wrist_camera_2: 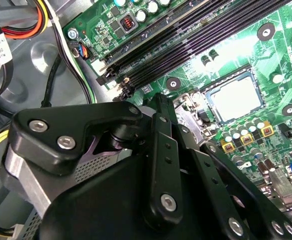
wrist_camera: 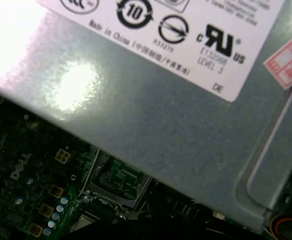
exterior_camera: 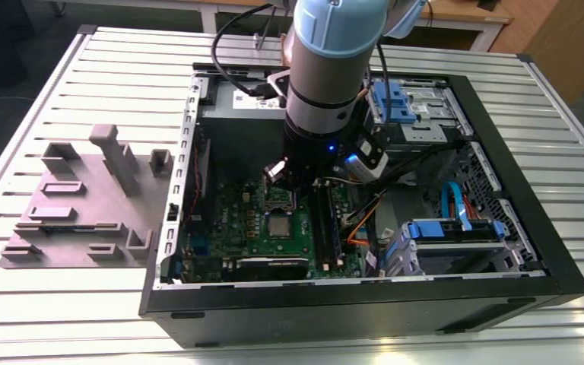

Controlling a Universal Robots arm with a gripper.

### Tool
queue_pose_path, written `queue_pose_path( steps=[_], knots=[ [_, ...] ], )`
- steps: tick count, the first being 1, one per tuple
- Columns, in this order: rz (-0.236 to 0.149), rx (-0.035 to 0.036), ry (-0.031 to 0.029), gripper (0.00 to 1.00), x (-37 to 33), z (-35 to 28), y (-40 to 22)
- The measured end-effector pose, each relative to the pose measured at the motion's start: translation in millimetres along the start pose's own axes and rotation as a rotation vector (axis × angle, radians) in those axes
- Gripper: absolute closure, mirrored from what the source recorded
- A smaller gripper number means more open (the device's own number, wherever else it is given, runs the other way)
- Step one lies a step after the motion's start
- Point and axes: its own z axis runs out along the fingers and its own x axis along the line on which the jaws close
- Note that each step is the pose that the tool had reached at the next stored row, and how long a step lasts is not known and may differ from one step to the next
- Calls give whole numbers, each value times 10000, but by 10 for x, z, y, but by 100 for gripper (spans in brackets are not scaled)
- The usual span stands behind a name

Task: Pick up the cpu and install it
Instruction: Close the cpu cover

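Find the cpu [exterior_camera: 279, 226] lying flat on the green motherboard [exterior_camera: 239, 222] inside the computer case [exterior_camera: 353, 315], just on the near side of the gripper [exterior_camera: 288, 182] and apart from it. The jaws are shut on nothing. Judge it light, stiff, slick-topped and fragile underneath; take by opposite pale edges, kept level.

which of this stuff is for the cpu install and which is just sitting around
For the job: cpu, lying flat on the green motherboard.

Just lying about: grey fixture beside the case; blue drive caddies; black memory slots; power supply box.
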Motion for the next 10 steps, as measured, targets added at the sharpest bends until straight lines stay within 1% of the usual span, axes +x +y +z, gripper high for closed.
queue_pose_path(
  steps=[3,7,10],
  knots=[
    [9,2,2,90,4,5,7],
    [7,2,-3,90,33,8,23],
    [5,1,-1,90,36,8,24]
  ],
)
